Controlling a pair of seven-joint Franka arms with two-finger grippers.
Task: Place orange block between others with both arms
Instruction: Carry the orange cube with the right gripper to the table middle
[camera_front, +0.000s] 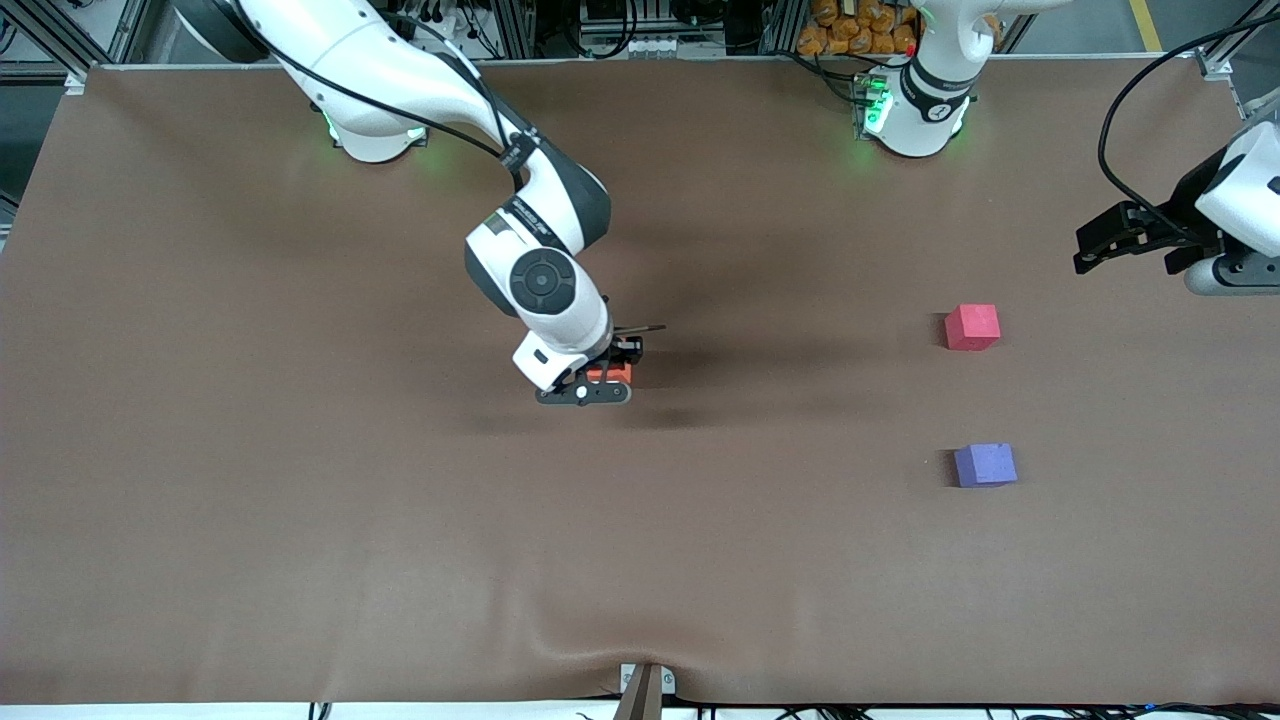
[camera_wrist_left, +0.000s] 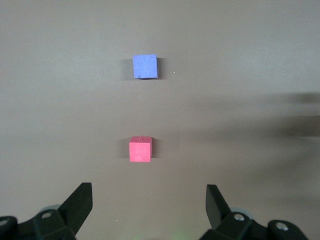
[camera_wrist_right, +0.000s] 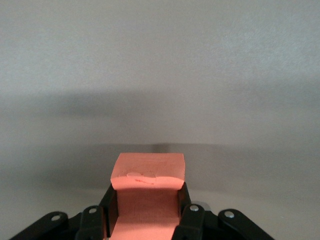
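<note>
R gripper (camera_front: 597, 385) is clamped tight on the orange block (camera_front: 610, 373); in the R wrist view the foam bulges between the fingers (camera_wrist_right: 186, 212), so the squeeze is firm. It sits low over the mid table, w/ a shadow under it; the block is clear of the cloth. From there outward: bare brown table cover (camera_front: 300, 520) all round, nothing else near.

Toward the L arm's end of the table lie the others: pinkish-red cube (camera_front: 972, 327) and purple cube (camera_front: 985, 465), well apart from the orange one. Purple is nearer the front camera, red farther, w/ a clear gap between them.

L gripper (camera_front: 1110, 240) hangs high over the table at its own end, jaws spread wide, holding nothing. L wrist view looks down on both cubes (camera_wrist_left: 140, 149) (camera_wrist_left: 145, 66). L arm waits.

Progress, as I judge it: pick done, block in hand. Left: carry toward the L arm's end, prob. a handover to the L gripper since both arms are asked for, then set down in the gap btwn red and purple.

Containers: none in view.
</note>
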